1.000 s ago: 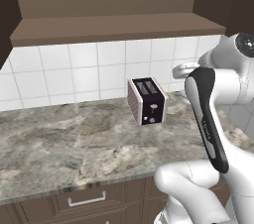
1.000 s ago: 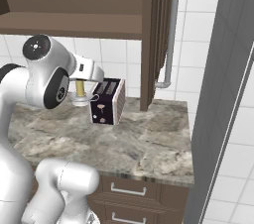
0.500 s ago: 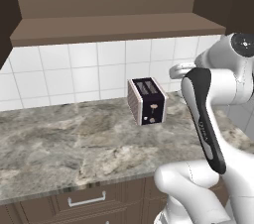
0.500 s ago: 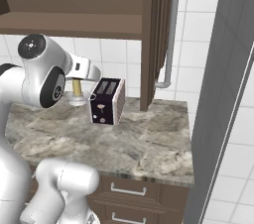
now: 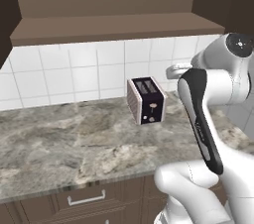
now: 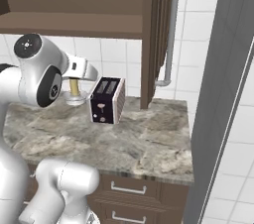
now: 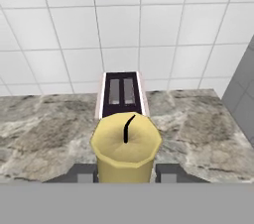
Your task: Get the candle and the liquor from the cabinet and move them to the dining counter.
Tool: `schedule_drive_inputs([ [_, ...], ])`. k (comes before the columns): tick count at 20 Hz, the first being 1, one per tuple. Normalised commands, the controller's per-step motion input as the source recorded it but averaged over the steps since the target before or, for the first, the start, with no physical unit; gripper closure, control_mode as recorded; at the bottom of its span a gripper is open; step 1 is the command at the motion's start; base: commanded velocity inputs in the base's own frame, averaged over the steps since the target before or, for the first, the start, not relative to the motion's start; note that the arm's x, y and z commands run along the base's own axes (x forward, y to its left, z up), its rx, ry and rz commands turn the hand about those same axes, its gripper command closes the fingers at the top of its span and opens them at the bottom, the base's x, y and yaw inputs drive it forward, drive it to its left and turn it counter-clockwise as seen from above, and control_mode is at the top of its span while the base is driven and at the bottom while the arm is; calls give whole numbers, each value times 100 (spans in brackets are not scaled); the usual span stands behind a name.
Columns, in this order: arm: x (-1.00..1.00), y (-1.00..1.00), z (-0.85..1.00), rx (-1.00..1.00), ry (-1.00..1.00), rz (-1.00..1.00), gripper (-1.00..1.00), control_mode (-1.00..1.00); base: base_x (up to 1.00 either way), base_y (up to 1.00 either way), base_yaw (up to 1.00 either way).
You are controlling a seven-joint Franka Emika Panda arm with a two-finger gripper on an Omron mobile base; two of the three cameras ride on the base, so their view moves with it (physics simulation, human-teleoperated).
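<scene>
- Where the hand view looks along the gripper (image 7: 126, 171), its two dark fingers stand partly closed on either side of the pale-yellow stick candle with a black wick (image 7: 127, 146), gripping it.
- Right base view: candle (image 6: 74, 87) is upright in a small shallow white saucer-like holder (image 6: 74, 100), lifted above the grey-brown veined marble worktop (image 6: 144, 141), not resting on it.
- Candle hangs just beside the small dark two-slot toaster with pale sides (image 6: 106, 100), on the side away from the open cabinet door; the two are apart.
- Hand view: toaster (image 7: 121, 94) sits behind the candle, against the white tiled wall (image 7: 149, 34).
- Left base view: toaster (image 5: 146, 100) stands on the worktop (image 5: 59, 141) near the tiles; the white arm with dark joints (image 5: 218, 114) rises at right and hides the gripper.
- Dark brown wooden wall cabinet (image 5: 104, 0) is open above the worktop, brown inner shelf (image 5: 109, 27) showing.
- Right base view: cabinet door (image 6: 153, 34) stands edge-on, with a long vertical silver bar handle (image 6: 169, 29).
- Brown drawer fronts with short handles (image 6: 126, 188) lie below the worktop edge.
</scene>
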Motion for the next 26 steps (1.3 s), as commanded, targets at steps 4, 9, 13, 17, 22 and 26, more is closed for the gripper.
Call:
schedule_drive_inputs([
  [4, 0, 0, 0, 0, 0, 0, 100, 100, -97, 0, -28],
  [9, 0, 0, 0, 0, 0, 0, 100, 100, -99, 2, -48],
  [13, 0, 0, 0, 0, 0, 0, 100, 100, -71, 6, -65],
  [17, 0, 0, 0, 0, 0, 0, 100, 100, -49, 5, -87],
  [22, 0, 0, 0, 0, 0, 0, 100, 100, -33, 0, -95],
  [26, 0, 0, 0, 0, 0, 0, 100, 100, -10, 0, -93],
])
